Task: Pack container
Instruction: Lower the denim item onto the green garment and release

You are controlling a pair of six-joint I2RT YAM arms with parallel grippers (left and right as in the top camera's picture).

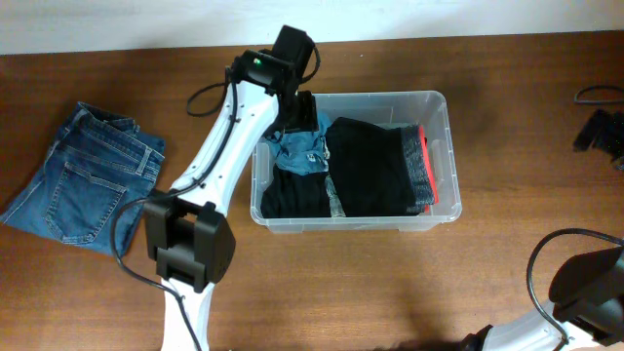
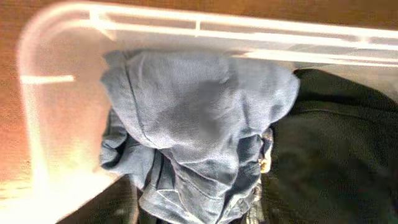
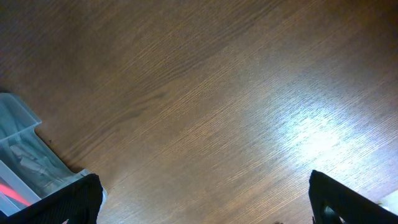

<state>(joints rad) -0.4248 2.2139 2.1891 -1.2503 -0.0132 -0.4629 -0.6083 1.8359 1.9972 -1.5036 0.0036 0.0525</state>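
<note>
The clear container (image 1: pixel 361 225) stands mid-table. It holds black garments (image 1: pixel 370 168), a grey and red item (image 1: pixel 423 161) at its right end, and a light blue denim garment (image 1: pixel 300 148) at its back left. My left gripper (image 1: pixel 300 115) reaches into that back-left corner. In the left wrist view the denim garment (image 2: pixel 199 106) bunches up toward my left gripper (image 2: pixel 199 214), which is closing on it, beside the container wall (image 2: pixel 199 26). My right gripper (image 3: pixel 205 202) is open and empty above bare wood, with a container corner (image 3: pixel 22 146) at the left.
A folded pair of blue jeans (image 1: pixel 88 180) lies on the table at the left. My right gripper hovers at the right edge. My right arm (image 1: pixel 585 283) is at the front right corner.
</note>
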